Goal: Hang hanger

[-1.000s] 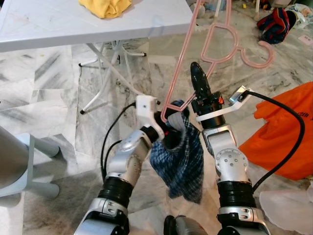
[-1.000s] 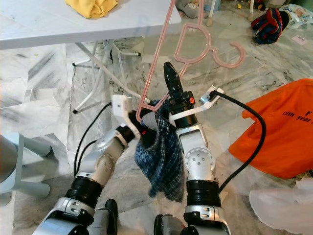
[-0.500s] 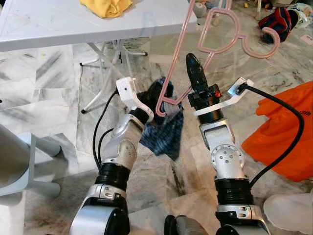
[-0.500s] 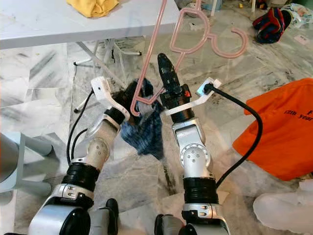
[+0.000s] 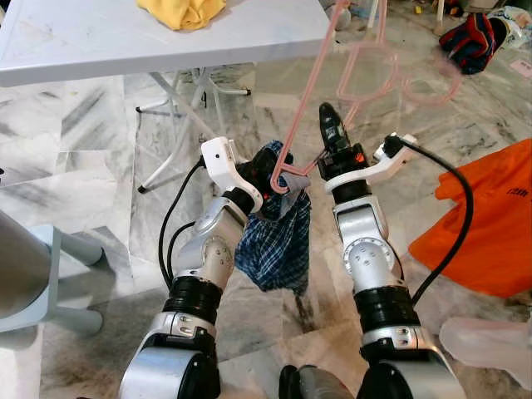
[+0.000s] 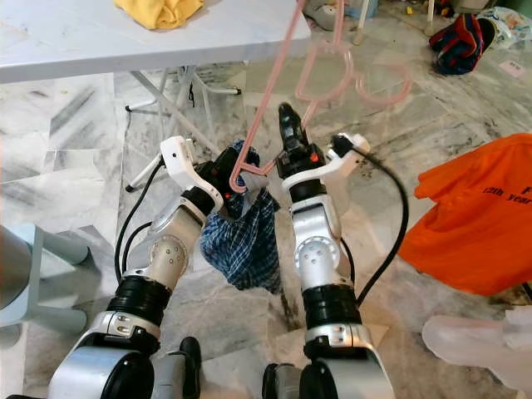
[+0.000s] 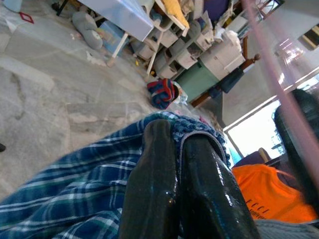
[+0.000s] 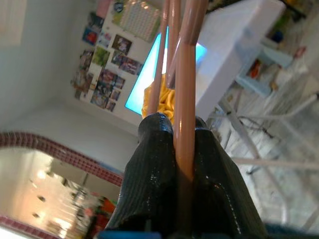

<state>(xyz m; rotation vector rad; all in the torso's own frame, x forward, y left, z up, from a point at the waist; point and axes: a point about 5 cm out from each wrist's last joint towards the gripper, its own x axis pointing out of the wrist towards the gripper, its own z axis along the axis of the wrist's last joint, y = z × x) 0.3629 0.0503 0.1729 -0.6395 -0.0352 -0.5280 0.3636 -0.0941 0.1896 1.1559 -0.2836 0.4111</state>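
Gripping the pink hanger (image 5: 309,91) between its closed fingers, my right hand (image 5: 330,125) holds it raised above the floor. My left hand (image 5: 268,166) is clamped on the blue plaid cloth (image 5: 274,241) draped at the hanger's near corner.

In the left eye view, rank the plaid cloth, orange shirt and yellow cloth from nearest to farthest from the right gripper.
1. Plaid cloth: beside the right gripper, held by the left gripper.
2. Orange shirt: draped over something raised off the floor, robot's right.
3. Yellow cloth: on the white table, far left.
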